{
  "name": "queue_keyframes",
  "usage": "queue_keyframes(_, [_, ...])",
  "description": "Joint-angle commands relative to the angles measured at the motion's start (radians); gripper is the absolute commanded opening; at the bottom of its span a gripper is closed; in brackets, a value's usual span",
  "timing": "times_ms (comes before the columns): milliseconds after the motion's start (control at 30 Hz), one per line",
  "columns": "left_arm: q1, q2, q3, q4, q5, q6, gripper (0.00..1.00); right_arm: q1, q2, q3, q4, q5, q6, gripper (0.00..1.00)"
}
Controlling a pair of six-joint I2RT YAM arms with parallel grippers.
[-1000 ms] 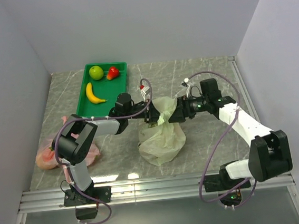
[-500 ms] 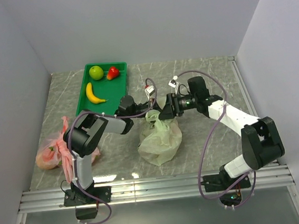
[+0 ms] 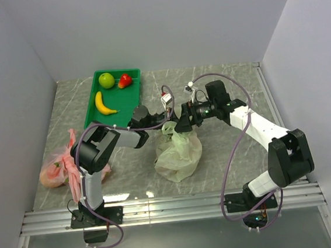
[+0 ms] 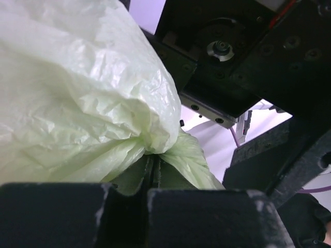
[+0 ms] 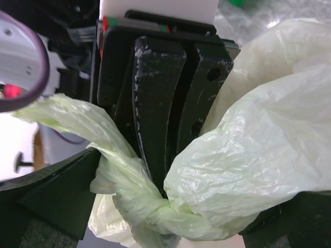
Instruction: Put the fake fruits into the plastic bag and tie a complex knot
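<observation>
Knotting looks under way; the right gripper (image 3: 181,123) has swung in to meet the left gripper (image 3: 166,119) at frame centre. Left fingers (image 4: 77,217) pinch the plastic bag (image 3: 179,152) at its twisted neck; right fingers (image 5: 46,201) stand wide around it. Banana (image 3: 104,103), green apple (image 3: 107,80) and red fruit (image 3: 125,80) lie unbagged in the green tray (image 3: 134,74), upper left; no writing is readable.

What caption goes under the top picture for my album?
Left end effector pinches the neck of the green bag, right end effector open around it; banana, apple and red fruit sit in the tray.
</observation>
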Motion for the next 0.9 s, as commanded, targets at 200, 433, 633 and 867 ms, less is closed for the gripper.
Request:
queue_keyframes(200, [-0.021,-0.055,0.036,0.013,0.001,0.048,0.01,-0.068,-0.058,0.136,-0.388,-0.009,-0.275,1.00])
queue_keyframes(433, [-0.019,-0.052,0.025,0.026,-0.002,0.045,0.01,-0.127,-0.079,0.158,-0.486,-0.101,-0.316,1.00])
queue_keyframes(633, [-0.019,-0.050,0.027,0.028,0.004,0.049,0.01,-0.196,-0.114,0.112,-0.444,-0.151,-0.251,0.78])
queue_keyframes(867, [-0.028,-0.035,0.030,0.057,-0.002,0.028,0.01,-0.126,-0.081,0.076,-0.258,-0.106,-0.092,0.59])
